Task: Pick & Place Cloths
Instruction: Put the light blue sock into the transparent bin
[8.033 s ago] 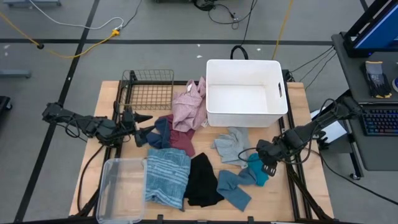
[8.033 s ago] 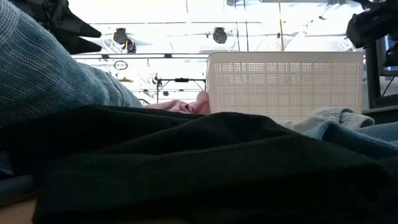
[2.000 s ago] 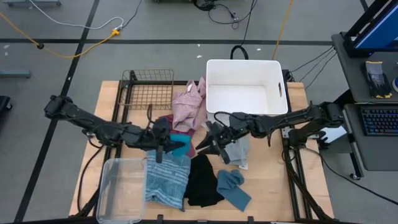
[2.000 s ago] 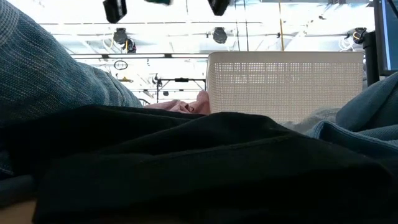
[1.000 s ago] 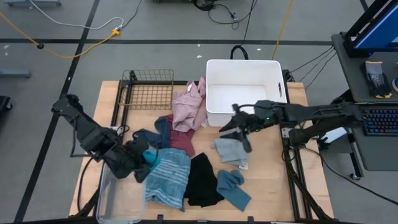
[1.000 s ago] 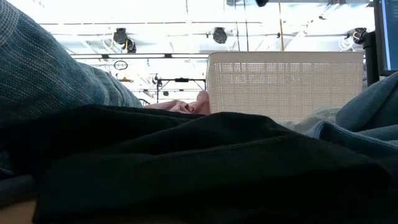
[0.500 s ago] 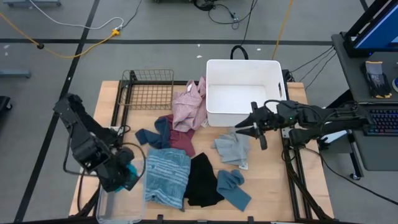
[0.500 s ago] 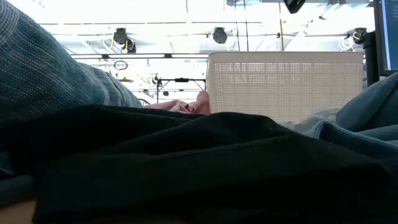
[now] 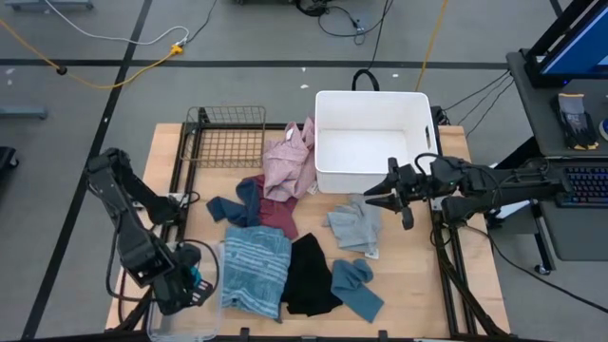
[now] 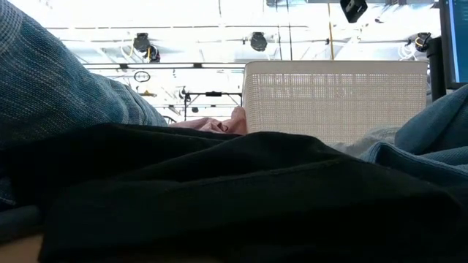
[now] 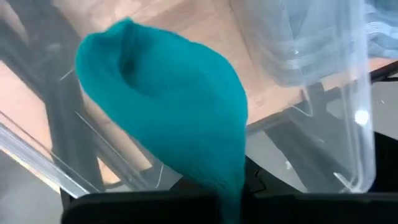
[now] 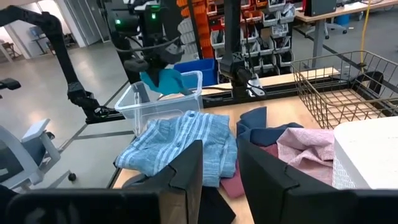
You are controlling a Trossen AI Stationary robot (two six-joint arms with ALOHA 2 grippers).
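In the lower left of the high view: you are holding the left gripper (image 9: 190,282) over the clear plastic bin (image 9: 163,318), with the teal cloth (image 9: 197,281) pinched in its fingers.
Key relation: the teal cloth is hanging straight below the fingers and the bin is lying directly under it, so I judge the coming move to be a simple release downward.
Long axis: in the left wrist view the teal cloth (image 11: 168,112) is drooping as a rounded bunch away from the fingers toward the bin wall (image 11: 348,112).
Nearer arm: your left arm is the only one near the bin; the right gripper (image 9: 388,196) is hovering beside the white basket (image 9: 375,141), right of centre, well apart.
Right fingers: they are standing spread and holding nothing.
Remaining cloths: the striped blue cloth (image 9: 255,271), black cloth (image 9: 309,275) and grey cloth (image 9: 353,226) are lying on the counter (image 9: 418,285).
View difference: the right wrist view is showing the teal cloth (image 12: 166,79) above the bin rim; the low view is blocked by cloth, showing neither.
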